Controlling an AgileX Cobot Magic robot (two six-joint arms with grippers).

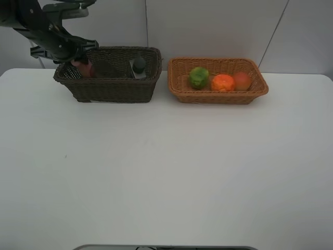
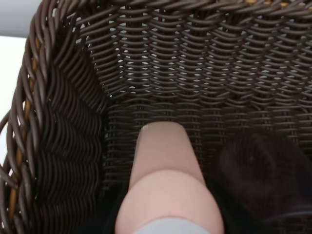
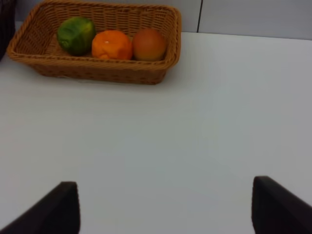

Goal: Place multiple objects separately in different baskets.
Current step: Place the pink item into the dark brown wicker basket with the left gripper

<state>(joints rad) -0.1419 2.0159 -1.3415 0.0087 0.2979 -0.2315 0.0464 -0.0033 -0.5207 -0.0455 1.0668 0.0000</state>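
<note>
Two baskets (image 1: 112,89) on white table (image 1: 166,172).

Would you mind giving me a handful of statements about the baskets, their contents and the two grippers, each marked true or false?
1. The orange lies in the light tan basket, between the green fruit and the peach-like fruit. True.
2. The pink bottle stands out on the bare table. False: it is inside the dark brown basket, in the left gripper.
3. The right gripper is open and holds nothing. True.
4. The grey-green bottle shares a basket with the fruit. False: it is in the dark brown basket.
5. The two baskets sit side by side at the back of the white table. True.
</note>
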